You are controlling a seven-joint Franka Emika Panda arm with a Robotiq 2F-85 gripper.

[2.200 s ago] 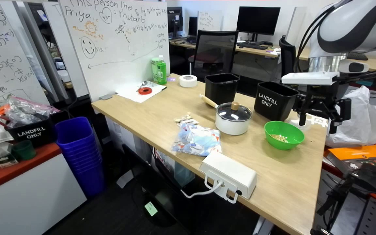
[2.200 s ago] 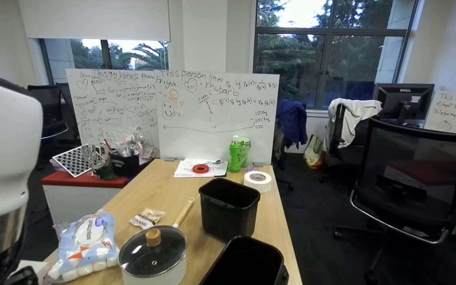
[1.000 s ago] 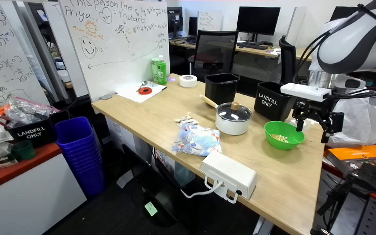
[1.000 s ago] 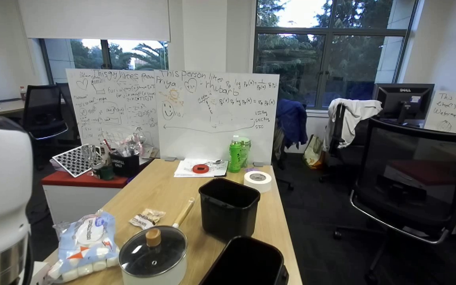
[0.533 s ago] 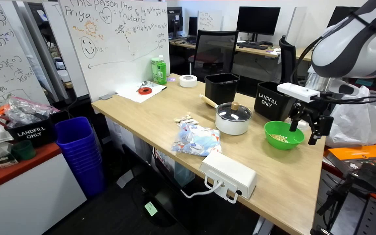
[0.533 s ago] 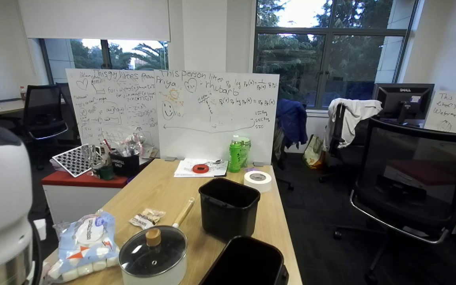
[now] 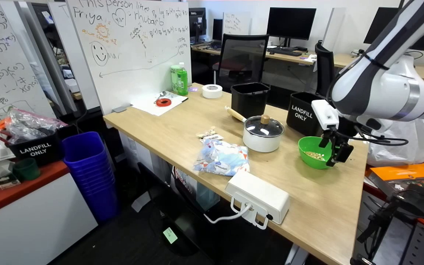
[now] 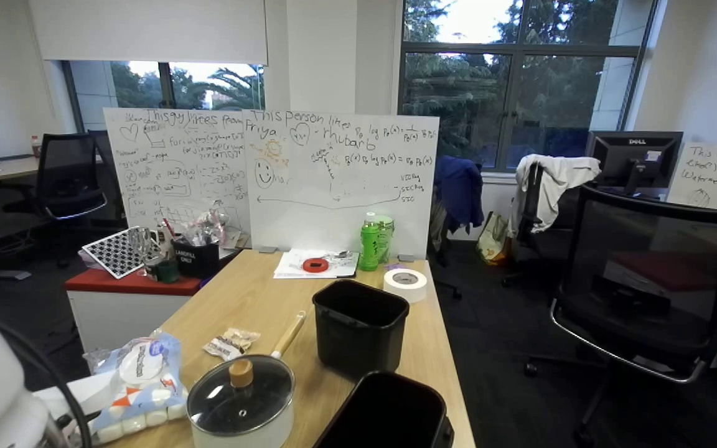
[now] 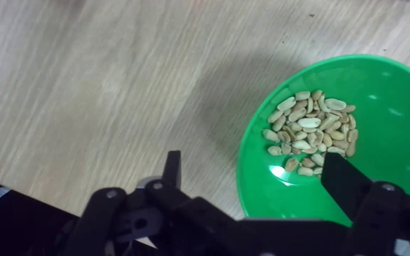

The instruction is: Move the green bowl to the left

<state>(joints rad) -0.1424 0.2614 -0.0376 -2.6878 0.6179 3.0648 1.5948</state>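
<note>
well, the hand (image 9: 253, 155) gapes wide (one finger (image 9: 343, 186) over the green bowl (image 9: 383, 121)).

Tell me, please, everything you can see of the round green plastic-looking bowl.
The round green plastic-looking bowl is glossy, with flared sides. It stands upright on the pale wooden table, holding beige oval peanuts. In the wrist view, the open black two-fingered metal-looking claw straddles the bowl's rim; whether they touch is unclear.

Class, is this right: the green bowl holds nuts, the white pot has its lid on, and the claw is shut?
Not quite: the claw is open, fingers apart in the wrist view. The green bowl does hold nuts, and the white pot has its lid on.
</note>
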